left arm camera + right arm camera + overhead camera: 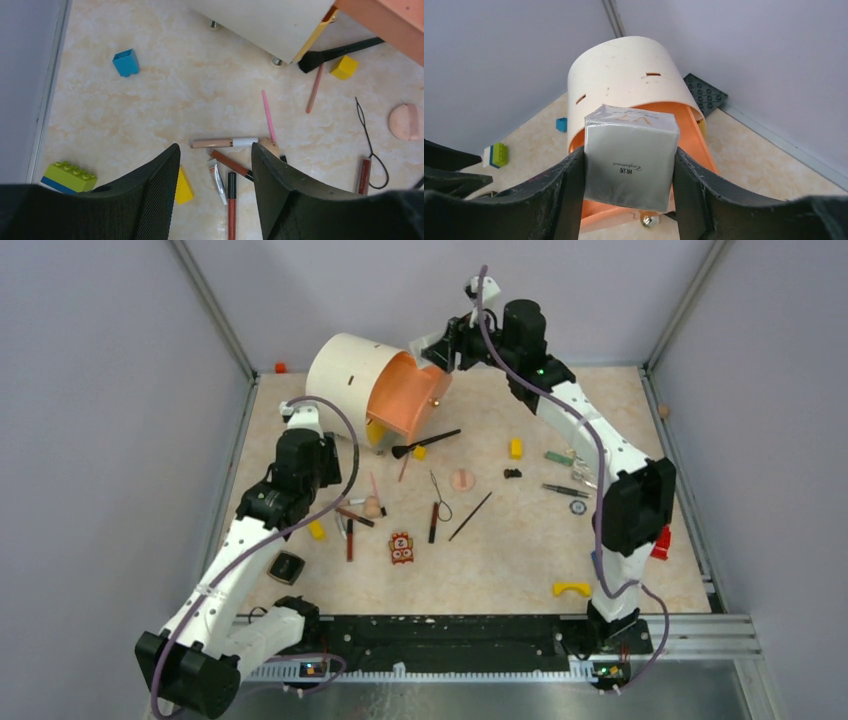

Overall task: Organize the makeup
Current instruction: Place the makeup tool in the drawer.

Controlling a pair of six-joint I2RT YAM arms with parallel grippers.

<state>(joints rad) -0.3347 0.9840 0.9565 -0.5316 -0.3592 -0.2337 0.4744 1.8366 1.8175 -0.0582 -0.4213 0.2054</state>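
Note:
My left gripper (215,147) is open and empty, hovering over a cluster of makeup sticks: a peach-and-white tube (225,143), a brown stick (231,163), a silver tube (217,175) and a red-and-black stick (231,205). A pink stick (268,115), black brush (340,51), wire-loop tool (370,135) and peach puff (405,121) lie further right. My right gripper (628,152) is shut on a white wrapped box (630,165), held in front of the orange drawer (699,145) of the white round organizer (624,65). In the top view that gripper (440,348) is at the drawer (405,395).
Yellow blocks (344,67) (183,186), a blue block (126,62) and a green brick (67,176) lie among the makeup. A patterned toy figure (402,548), a yellow curved piece (571,589) and small tools (565,490) lie on the table. Walls enclose the table on three sides.

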